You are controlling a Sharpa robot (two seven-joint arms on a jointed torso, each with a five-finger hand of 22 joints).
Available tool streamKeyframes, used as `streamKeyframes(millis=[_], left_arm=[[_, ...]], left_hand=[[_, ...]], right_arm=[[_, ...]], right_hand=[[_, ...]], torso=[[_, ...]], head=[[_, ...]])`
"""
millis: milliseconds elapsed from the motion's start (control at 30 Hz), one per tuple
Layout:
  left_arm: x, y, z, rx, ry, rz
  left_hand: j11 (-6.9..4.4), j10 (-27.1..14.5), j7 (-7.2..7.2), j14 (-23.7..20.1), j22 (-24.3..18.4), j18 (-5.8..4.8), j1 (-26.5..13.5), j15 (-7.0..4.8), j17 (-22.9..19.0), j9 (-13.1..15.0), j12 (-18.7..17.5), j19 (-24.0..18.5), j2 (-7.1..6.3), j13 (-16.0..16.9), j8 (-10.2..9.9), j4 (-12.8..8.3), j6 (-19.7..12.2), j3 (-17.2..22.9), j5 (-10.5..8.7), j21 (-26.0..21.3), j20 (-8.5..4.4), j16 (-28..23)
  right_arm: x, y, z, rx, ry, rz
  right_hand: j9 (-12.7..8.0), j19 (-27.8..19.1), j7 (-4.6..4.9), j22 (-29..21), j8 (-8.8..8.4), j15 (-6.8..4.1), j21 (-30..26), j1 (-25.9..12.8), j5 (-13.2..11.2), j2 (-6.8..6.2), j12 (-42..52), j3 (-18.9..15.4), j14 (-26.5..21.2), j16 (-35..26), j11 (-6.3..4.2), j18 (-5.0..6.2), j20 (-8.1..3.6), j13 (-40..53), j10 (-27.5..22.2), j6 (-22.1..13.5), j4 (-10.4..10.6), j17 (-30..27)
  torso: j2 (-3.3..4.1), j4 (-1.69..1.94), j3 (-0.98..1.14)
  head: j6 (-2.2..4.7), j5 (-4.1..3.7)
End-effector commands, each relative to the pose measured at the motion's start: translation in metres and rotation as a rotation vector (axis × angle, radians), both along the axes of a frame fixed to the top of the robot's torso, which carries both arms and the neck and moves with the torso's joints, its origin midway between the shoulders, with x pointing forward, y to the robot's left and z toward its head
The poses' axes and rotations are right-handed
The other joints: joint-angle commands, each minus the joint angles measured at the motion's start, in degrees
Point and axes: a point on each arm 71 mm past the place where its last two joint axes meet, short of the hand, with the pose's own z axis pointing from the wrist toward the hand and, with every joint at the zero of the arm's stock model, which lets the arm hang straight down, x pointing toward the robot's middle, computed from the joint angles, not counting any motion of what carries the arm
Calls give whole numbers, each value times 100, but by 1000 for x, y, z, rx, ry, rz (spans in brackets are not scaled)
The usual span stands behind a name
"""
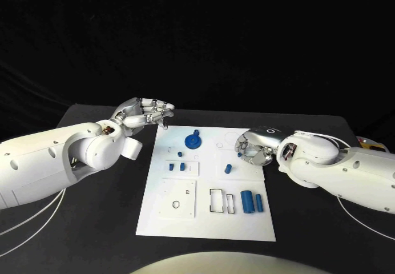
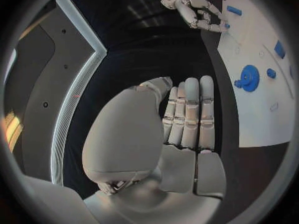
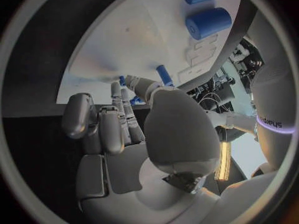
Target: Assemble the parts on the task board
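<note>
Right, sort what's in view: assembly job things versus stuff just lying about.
Job:
task board
blue gear
two blue cylinders
small blue pegs
left hand
right hand

Lying about:
cluttered items at the table's far right corner

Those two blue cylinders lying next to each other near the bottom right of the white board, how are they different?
The thick cylinder is clearly fatter than the thin cylinder beside it. The thick cylinder lies nearer the board's rectangular cut-outs, while the thin cylinder lies nearer the right edge of the task board. The thick cylinder also looks slightly longer than the thin cylinder. Both are blue, lie flat on their sides, run parallel, and neither hand touches them.
</note>
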Motion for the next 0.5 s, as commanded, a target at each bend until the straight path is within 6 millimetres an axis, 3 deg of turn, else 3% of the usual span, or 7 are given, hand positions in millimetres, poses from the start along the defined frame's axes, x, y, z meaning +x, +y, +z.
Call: streamKeyframes(millis=[33,500], left_arm=[[-1,-2,2,-38,-2,-9],[-2,-1,2,-34,6,-10]], left_hand=[[30,-36,11,-28,-7,78,-8,-11,-7,-10,14,1,24,5,-32,-36,-46,-1,15,-35,-21,-40],[51,-80,32,-33,-14,73,-36,5,-10,-18,15,3,20,3,-52,-45,-86,-8,9,-48,-14,-50]], right_arm=[[0,2,-4,-37,-17,4],[2,6,-15,-57,-2,3]], right_hand=[[-12,61,8,153,-41,18,44,-19,19,28,-29,20,144,43,10,-62,4,-15,29,50,-20,15],[-10,153,-34,268,-34,-16,216,21,6,134,4,63,164,80,-38,-94,-16,-54,210,175,-72,72]], torso=[[8,-4,7],[1,-17,15]], head=[[-11,17],[-59,25]])
